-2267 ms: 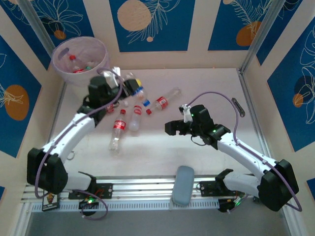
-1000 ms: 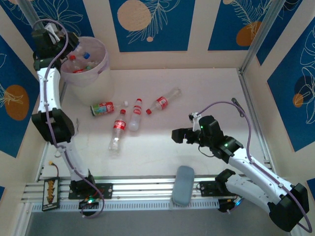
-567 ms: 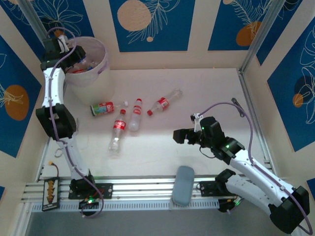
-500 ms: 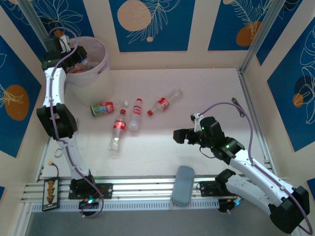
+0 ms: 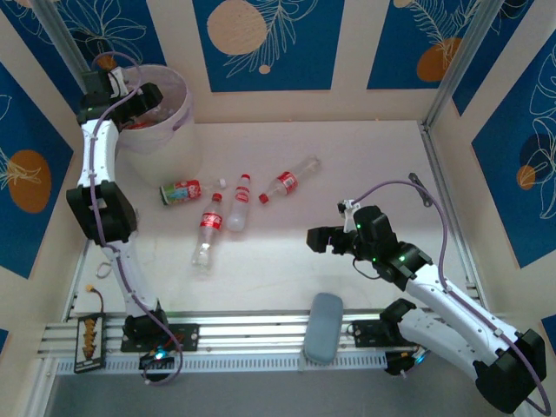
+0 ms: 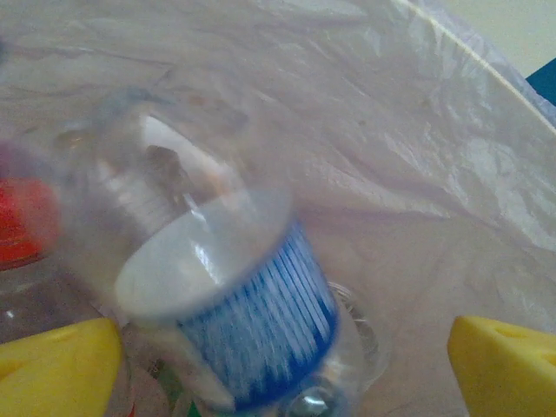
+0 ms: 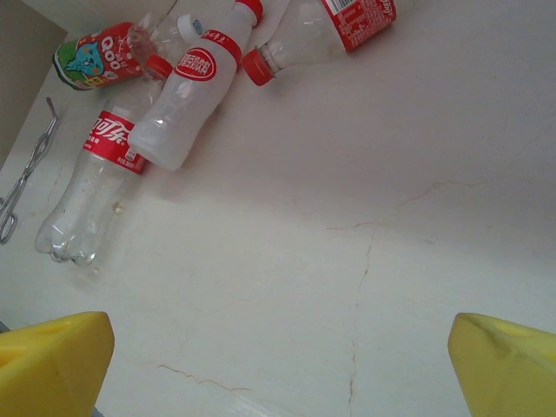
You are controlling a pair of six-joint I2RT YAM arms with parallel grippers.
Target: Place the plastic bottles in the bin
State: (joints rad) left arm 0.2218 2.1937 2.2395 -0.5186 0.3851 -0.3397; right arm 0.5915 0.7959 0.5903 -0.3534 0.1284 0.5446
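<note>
Just released: the left claw [image 5: 146, 94], poised over the bin [image 5: 178, 130] at the far left, has sprung from shut to wide open. The blue-labelled bottle [image 6: 252, 321] it carried now drops, blurred, between its parted jaws towards those already inside. Four plastic bottles [image 5: 211, 228] remain on the table [image 5: 347, 156], left of centre. The right claw [image 5: 317, 239] hangs wide open and empty to their near right.
</note>
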